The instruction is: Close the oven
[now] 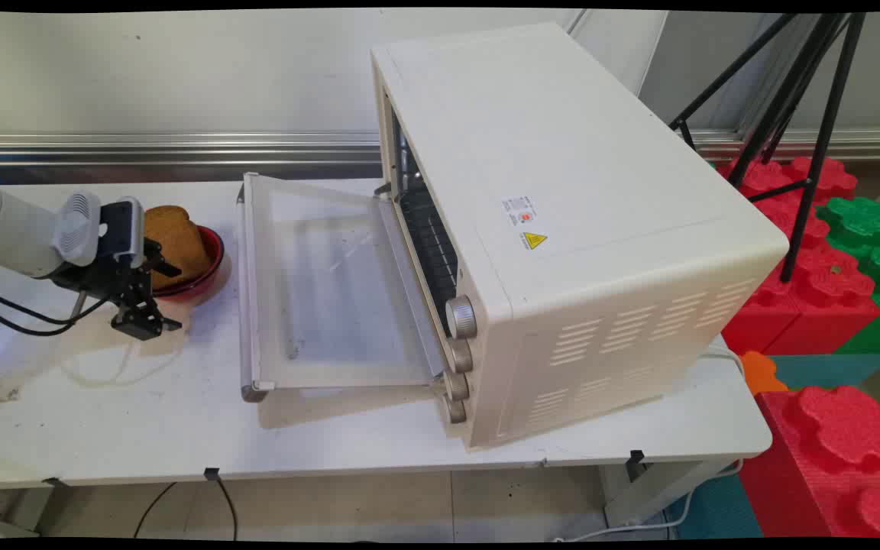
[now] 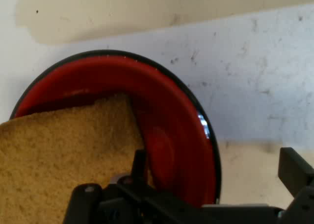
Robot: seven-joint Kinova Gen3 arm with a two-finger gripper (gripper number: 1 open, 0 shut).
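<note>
The black two-finger gripper [image 1: 138,317] hung with fingers spread just near of the shallow red bowl [image 1: 211,260] holding a brown toast slice [image 1: 174,243], left of the cream toaster oven [image 1: 562,229] with its glass door [image 1: 318,290] folded down.

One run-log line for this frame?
gripper: open, beside red bowl | toast slice: in bowl, tilted | toaster oven: door open

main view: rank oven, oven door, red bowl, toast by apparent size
1. oven
2. oven door, open and lying flat
3. red bowl and toast: look alike, and the tool hides part of both, so unranked.
</note>
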